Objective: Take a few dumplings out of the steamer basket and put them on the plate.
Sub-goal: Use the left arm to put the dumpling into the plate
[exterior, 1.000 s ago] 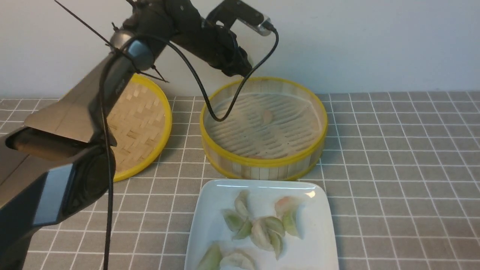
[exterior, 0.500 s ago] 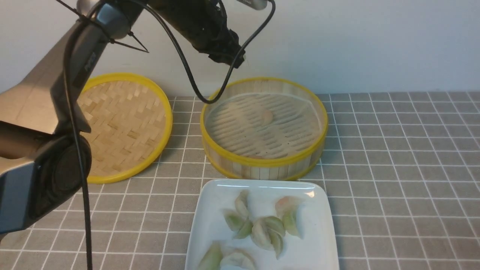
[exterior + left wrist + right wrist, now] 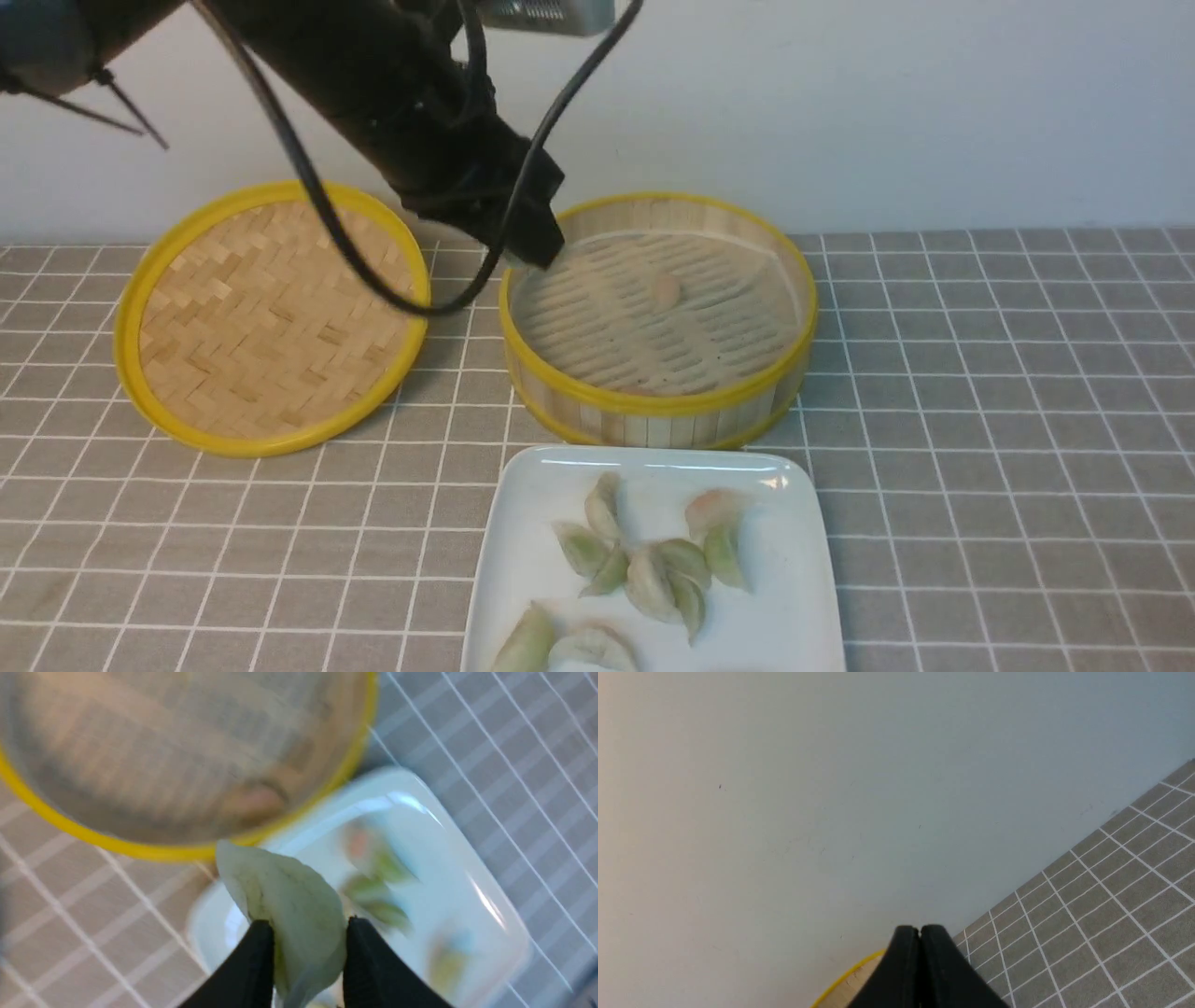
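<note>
On the grey-tiled desk, several dumplings already lie on the plate at the near edge, and one more dumpling is clamped in the left end effector above the steamer basket toward the far edge, where a pinkish dumpling remains. The task looks nearly done: this carry needs setting down. The right end effector is pressed closed, empty.

The steamer basket sits mid-table, close to the wall behind it. The lid leans against the wall just beside it on the left. The plate lies in front of the basket, with several dumplings on it. Another dumpling lies in the basket (toward the back). The left gripper hangs over the basket's left rear rim, a held dumpling between its fingers.
</note>
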